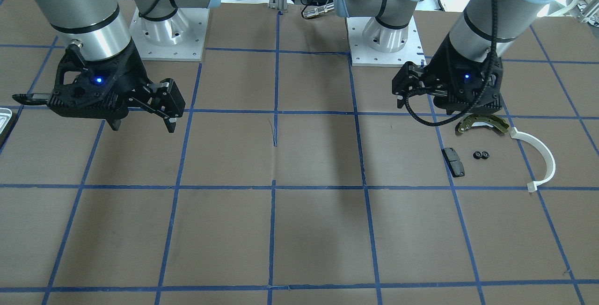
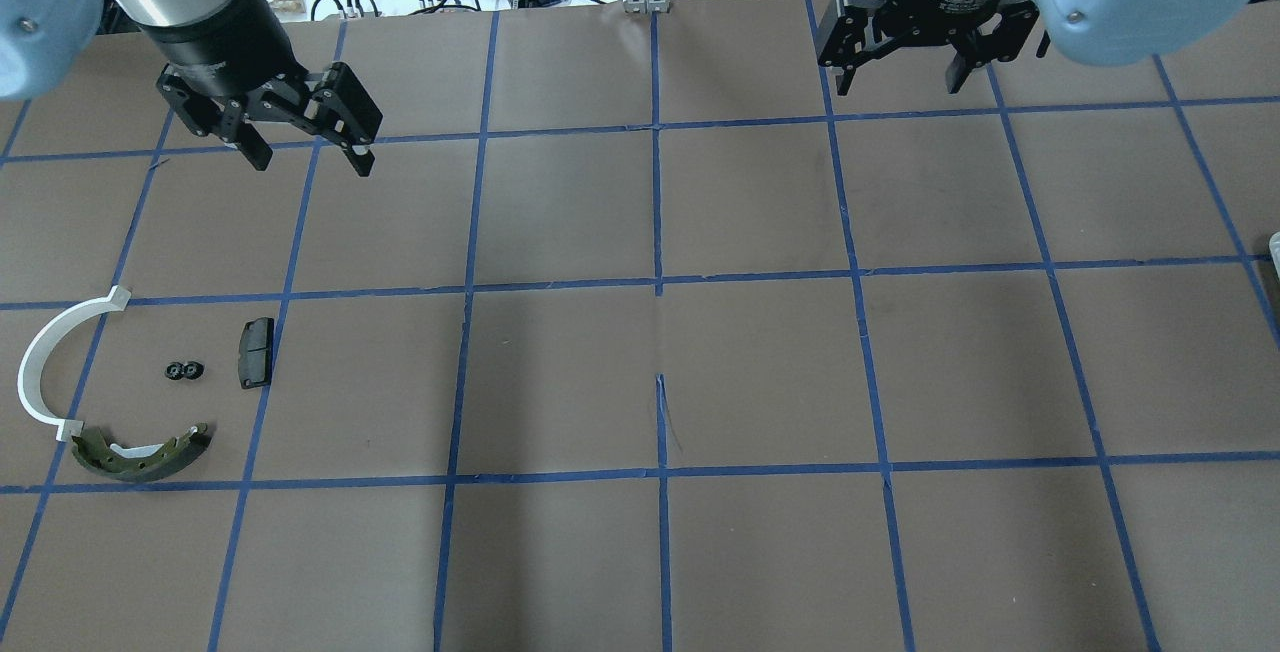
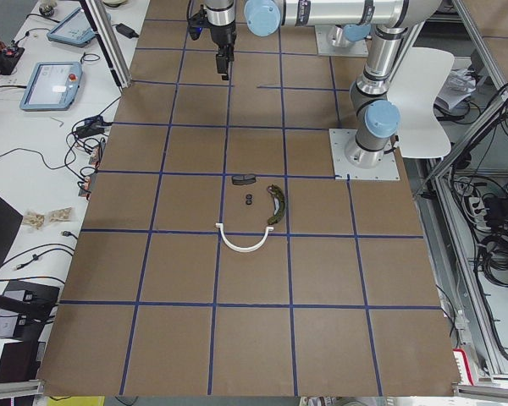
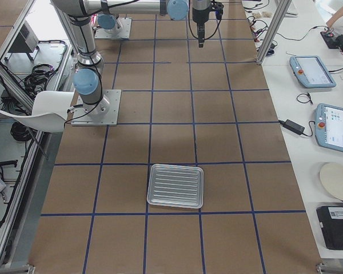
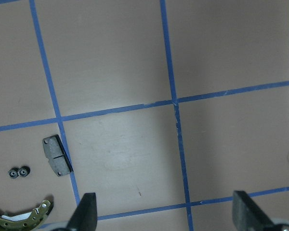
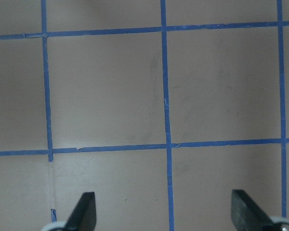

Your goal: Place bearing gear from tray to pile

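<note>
The bearing gear (image 2: pixel 183 370), a small black double ring, lies on the table in the pile, between the black pad (image 2: pixel 255 352) and the white plastic arc (image 2: pixel 45 362), above the olive brake shoe (image 2: pixel 140 454). It also shows in the front view (image 1: pixel 481 155) and the left wrist view (image 5: pixel 18 172). The silver tray (image 4: pixel 175 185) is empty; only its edge shows in the front view (image 1: pixel 3 122). My left gripper (image 2: pixel 305 142) is open and empty, high above the table beyond the pile. My right gripper (image 2: pixel 900 72) is open and empty, well away from the tray.
The brown table is marked in squares by blue tape lines. The two arm bases (image 1: pixel 383 29) stand on white plates at the robot's edge. Tablets and cables lie on side benches (image 4: pixel 311 71) beyond the table.
</note>
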`<action>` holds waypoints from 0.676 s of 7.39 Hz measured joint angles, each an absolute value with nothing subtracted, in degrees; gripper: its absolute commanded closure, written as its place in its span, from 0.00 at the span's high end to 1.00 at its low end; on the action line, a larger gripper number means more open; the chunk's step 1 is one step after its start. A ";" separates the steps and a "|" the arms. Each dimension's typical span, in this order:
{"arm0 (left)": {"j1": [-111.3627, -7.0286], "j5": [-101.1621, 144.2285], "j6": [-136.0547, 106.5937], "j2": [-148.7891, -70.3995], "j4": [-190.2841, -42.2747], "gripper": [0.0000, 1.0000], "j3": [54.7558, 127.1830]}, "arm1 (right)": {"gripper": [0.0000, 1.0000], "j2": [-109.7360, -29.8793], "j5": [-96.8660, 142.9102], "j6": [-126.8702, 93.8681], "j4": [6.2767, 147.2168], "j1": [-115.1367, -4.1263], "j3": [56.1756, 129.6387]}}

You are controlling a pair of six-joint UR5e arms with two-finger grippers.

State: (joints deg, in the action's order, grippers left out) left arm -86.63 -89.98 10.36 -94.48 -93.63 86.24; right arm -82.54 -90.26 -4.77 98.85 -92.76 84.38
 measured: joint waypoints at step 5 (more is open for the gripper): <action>-87.36 -90.05 8.93 -91.14 -92.24 1.00 91.27 | 1.00 -82.53 -90.26 -4.58 98.90 -92.64 84.38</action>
